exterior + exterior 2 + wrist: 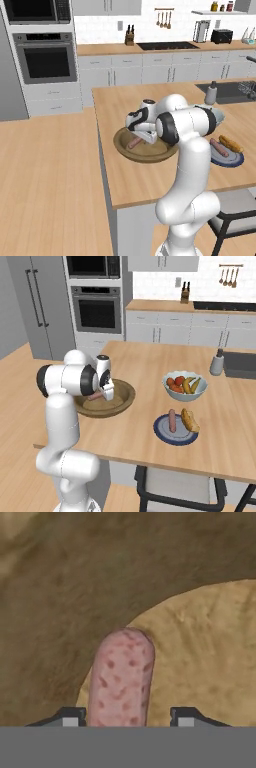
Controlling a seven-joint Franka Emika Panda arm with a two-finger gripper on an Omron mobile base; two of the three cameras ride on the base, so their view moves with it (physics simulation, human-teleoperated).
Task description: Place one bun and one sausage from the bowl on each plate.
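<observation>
Reaching into the wooden bowl (145,150), the pincer (127,717) straddles a sausage (122,679), grip unconfirmed, while the blue plate (175,431) on the right already holds its bun and sausage.

One wide brown wooden bowl (145,150). Two pink speckled sausages: one in that bowl (134,143), one on the plate (172,420). One golden bun (190,420). One dark blue-rimmed round plate (165,437). One white fruit bowl (185,393). One grey shaker bottle (217,362).
</observation>
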